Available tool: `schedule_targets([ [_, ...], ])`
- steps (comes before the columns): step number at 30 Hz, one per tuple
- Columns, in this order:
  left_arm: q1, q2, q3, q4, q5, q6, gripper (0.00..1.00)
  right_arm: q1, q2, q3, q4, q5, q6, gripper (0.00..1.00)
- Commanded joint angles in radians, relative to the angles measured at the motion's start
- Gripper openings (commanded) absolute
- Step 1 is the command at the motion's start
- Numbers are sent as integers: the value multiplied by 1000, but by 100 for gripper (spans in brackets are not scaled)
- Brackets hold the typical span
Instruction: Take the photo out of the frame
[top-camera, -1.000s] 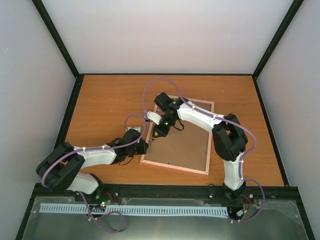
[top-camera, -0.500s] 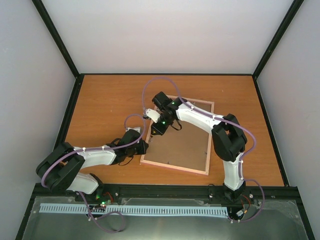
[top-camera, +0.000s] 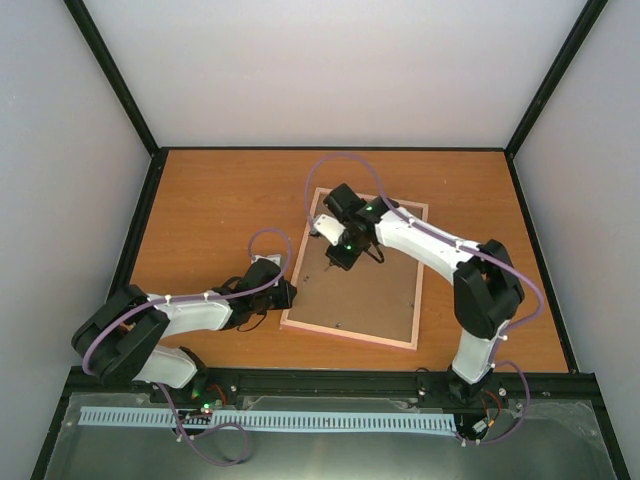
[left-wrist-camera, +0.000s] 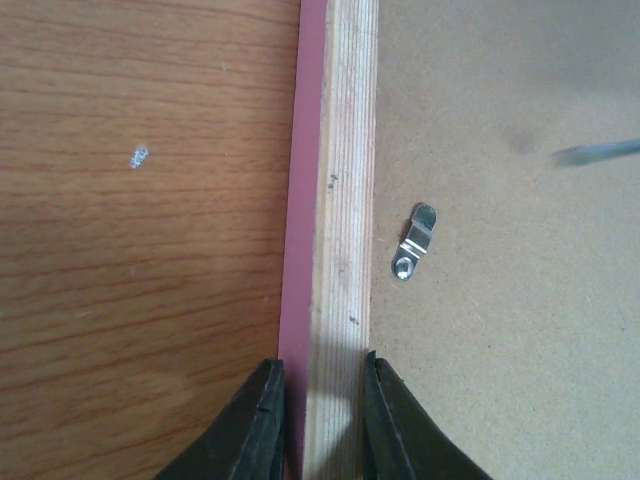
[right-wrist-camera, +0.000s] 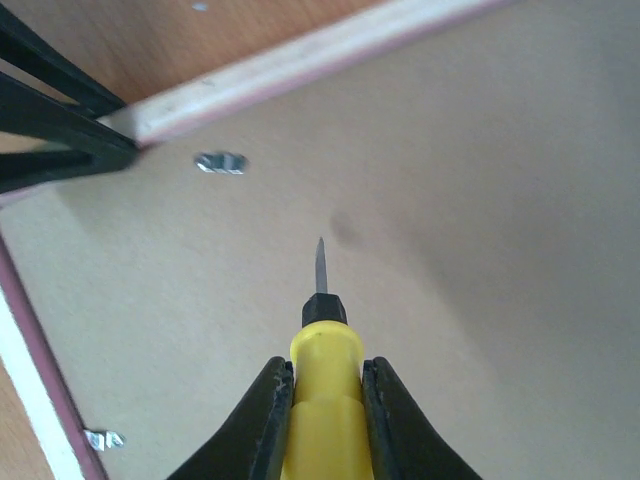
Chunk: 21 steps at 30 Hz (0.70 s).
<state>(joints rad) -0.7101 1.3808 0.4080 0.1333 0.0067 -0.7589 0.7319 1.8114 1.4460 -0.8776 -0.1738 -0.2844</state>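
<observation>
The pink frame (top-camera: 348, 337) lies face down on the table, with its brown backing board (top-camera: 370, 295) facing up. The photo is hidden beneath that board. My left gripper (top-camera: 290, 293) is shut on the frame's left rail (left-wrist-camera: 345, 200), one finger on the pink outer side and one on the inner side (left-wrist-camera: 322, 368). My right gripper (top-camera: 335, 258) hovers over the upper left part of the board, shut on a yellow-handled screwdriver (right-wrist-camera: 325, 400). Its thin blade (right-wrist-camera: 320, 262) points down at bare board, clear of the metal clips.
A small metal clip (left-wrist-camera: 415, 240) sits on the backing board just inside the left rail. The right wrist view shows that clip (right-wrist-camera: 221, 162) and another clip (right-wrist-camera: 104, 439), plus my left gripper's black fingers (right-wrist-camera: 60, 140) on the rail. Orange wood table (top-camera: 220, 200) surrounds the frame.
The right arm has swung to the right, carrying the screwdriver from the frame's left rail to over the board. The left gripper has stayed on the rail.
</observation>
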Motion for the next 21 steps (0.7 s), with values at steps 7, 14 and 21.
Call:
schedule_targets([
  [7, -4, -60, -31, -121, 30, -30, 1, -90, -170, -63, -21, 24, -38, 3],
  [14, -51, -218, -109, -207, 109, -133, 1, -162, -268, -105, 16, 5, -70, 3],
  [21, -68, -347, 40, -529, 6, -182, 45, -200, -301, -127, 49, -80, -70, 3],
])
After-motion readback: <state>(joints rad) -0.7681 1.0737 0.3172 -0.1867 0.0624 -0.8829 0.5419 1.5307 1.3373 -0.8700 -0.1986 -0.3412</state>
